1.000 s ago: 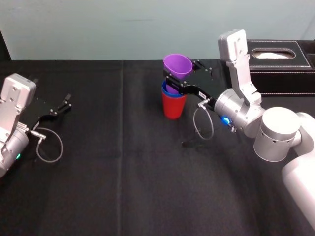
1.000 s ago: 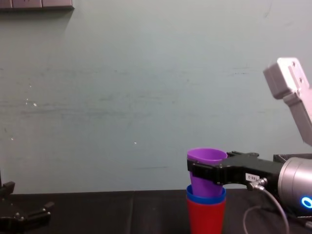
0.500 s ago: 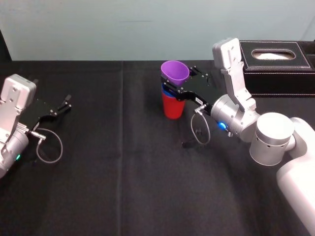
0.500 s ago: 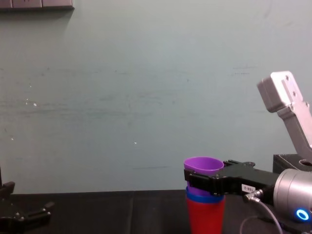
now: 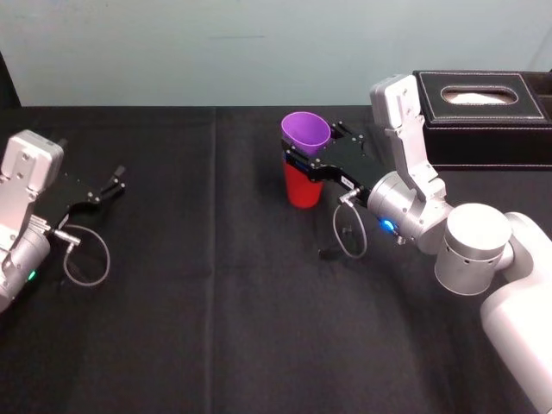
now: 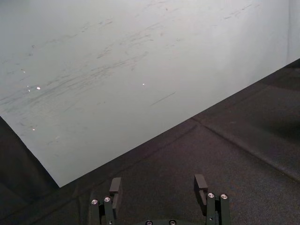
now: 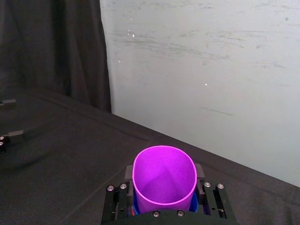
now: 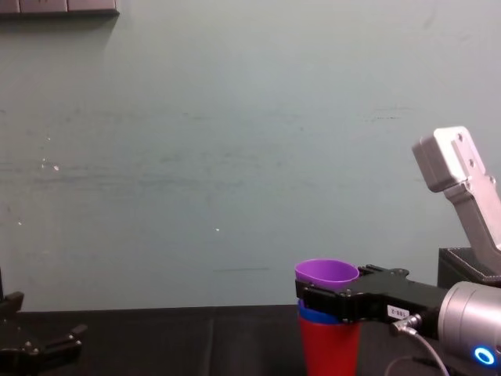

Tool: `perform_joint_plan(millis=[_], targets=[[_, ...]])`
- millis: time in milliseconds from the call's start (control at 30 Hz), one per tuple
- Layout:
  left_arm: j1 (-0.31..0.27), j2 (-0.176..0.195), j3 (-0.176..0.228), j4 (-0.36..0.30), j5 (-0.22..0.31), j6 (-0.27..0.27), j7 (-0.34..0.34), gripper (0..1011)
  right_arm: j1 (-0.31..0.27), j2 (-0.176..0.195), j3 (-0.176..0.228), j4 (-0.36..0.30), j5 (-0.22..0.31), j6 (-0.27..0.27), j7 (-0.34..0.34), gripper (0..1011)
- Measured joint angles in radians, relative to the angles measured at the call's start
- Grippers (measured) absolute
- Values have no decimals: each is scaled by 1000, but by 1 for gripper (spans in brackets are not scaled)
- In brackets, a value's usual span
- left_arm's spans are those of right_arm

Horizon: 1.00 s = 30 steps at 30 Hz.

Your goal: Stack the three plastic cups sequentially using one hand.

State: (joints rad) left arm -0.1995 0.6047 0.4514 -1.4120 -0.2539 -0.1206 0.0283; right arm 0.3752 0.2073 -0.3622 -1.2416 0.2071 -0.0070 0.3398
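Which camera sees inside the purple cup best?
The right wrist view: it looks straight into the purple cup, gripped by the right gripper. The head view shows its mouth from farther off; the chest view shows its rim side-on.

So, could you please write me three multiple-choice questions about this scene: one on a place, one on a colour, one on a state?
1. Where does the black stitched tissue box stand?
A. At the far right of the black-clothed table, behind the right arm
B. At the left edge
C. In front of the cups

2. Which colour has the lowest cup of the stack?
A. Purple
B. Blue
C. Red

3. What is the state of the right end effector?
A. Open, holding nothing
B. Shut on the purple tapered plastic cup
C. Shut on the lowest cup

Answers:
1 A: the box lies beyond the right arm.
2 C: the red plastic cup stands on the table, and the blue plastic cup shows its rim above it.
3 B: it clamps the purple cup's wall. The left end effector lies open at the left.
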Motion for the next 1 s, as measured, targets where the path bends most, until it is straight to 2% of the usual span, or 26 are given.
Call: perform_joint_plan(millis=[333,533,567,700,1000], targets=[[0,0,0,0,0,0,0,1005,-1,-1,2,1,3,-4,5,730],[0,0,0,0,0,0,0,1005,-1,0,1,0,3,-2,4,848],[0,0,0,0,0,0,0,1005,-1,0,1,0,3,-2,4,899],[0,0,0,0,0,0,0,1005,-1,0,1,0,3,-1,3,990],[0,0,0,0,0,0,0,1005,-3,2,0,-6,3,0,1,1004]])
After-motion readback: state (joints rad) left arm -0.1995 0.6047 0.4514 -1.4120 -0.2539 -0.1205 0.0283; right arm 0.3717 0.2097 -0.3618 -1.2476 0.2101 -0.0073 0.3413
